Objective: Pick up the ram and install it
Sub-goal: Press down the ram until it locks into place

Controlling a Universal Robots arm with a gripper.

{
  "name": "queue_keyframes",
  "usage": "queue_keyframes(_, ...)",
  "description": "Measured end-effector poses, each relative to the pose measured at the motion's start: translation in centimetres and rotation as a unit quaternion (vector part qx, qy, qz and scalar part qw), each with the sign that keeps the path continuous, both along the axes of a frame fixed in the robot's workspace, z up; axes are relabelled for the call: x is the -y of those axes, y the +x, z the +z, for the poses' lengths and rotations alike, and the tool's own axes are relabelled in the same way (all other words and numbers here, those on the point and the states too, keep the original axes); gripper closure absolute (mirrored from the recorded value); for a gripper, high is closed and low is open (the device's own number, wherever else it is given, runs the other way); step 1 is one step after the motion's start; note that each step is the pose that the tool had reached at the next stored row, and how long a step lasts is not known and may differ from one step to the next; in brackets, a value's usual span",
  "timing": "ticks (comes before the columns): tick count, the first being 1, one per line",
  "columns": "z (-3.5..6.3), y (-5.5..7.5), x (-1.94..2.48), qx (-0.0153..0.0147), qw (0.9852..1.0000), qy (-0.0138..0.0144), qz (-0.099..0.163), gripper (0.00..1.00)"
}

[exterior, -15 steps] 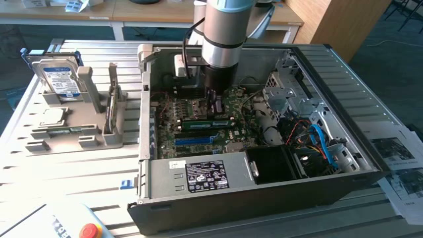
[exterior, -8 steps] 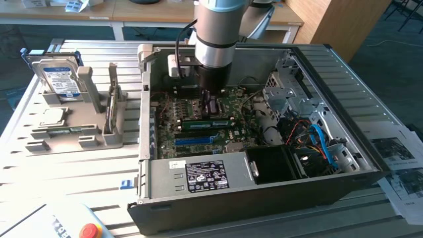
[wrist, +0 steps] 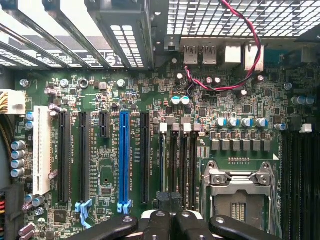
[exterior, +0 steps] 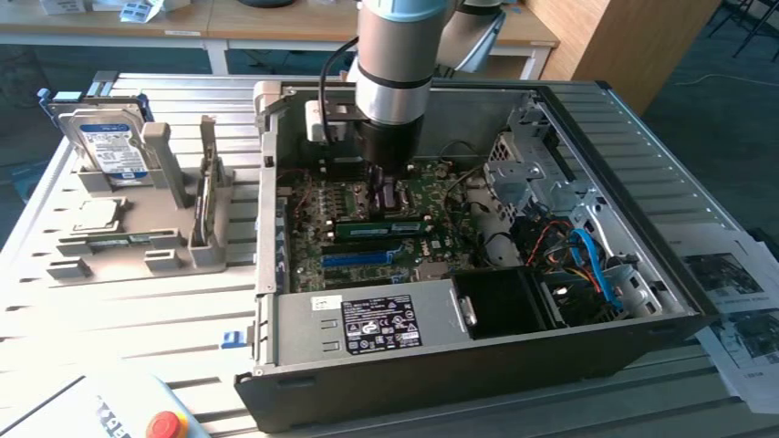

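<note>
Reading nil: PSU label (exterior: 382, 324) illegible

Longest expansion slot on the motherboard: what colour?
Blue; the slot shows best in the wrist view.

The ram (exterior: 379, 228) is what I've got on screen from the exterior view. It's a thin, narrow green board strip with a darker band along it. It sits inside the open PC case (exterior: 658, 274), down on the motherboard (exterior: 426, 196), standing on its long edge rather than lying flat. It runs parallel to the long blue slot (exterior: 365, 257) and sits just beside it, on the side farther from the power supply (exterior: 365, 324). It looks level end to end. I honestly can't tell from here whether it's fully clicked into its socket.
</note>
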State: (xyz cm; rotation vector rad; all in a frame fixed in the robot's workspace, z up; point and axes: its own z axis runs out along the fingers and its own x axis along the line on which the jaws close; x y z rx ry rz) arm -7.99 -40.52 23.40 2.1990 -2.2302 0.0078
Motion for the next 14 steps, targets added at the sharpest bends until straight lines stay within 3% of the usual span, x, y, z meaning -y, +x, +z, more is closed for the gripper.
queue_keyframes(14,0.00,-0.24,0.08,0.0000,1.0000,0.0000,0.000,0.90)
